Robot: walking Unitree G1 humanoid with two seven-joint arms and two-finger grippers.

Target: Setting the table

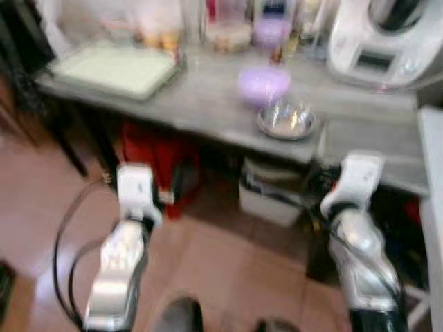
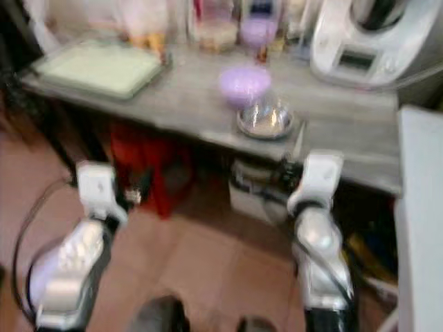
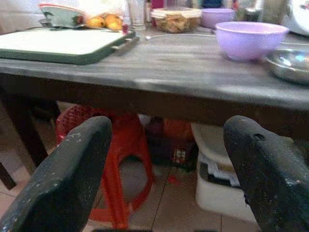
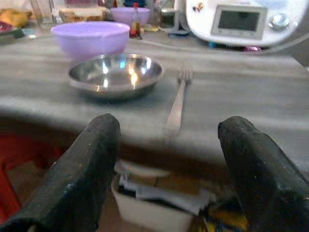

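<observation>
A steel bowl (image 1: 286,121) sits near the front edge of the grey wooden table (image 1: 208,104), with a lilac bowl (image 1: 263,84) just behind it. A fork (image 4: 177,102) lies to the right of the steel bowl, its handle reaching the table edge. My right gripper (image 4: 166,164) is open, low in front of the table edge, facing the fork and steel bowl. My left gripper (image 3: 164,169) is open too, held just above table height further left, facing the front edge of the table. Nothing is between either pair of fingers.
A green-rimmed tray (image 1: 114,68) lies on the table's left end. Jars, fruit and a second lilac bowl (image 1: 270,31) crowd the back. A white kitchen machine (image 1: 384,41) stands back right. Under the table are a red stool (image 3: 118,145) and a white box (image 3: 219,179).
</observation>
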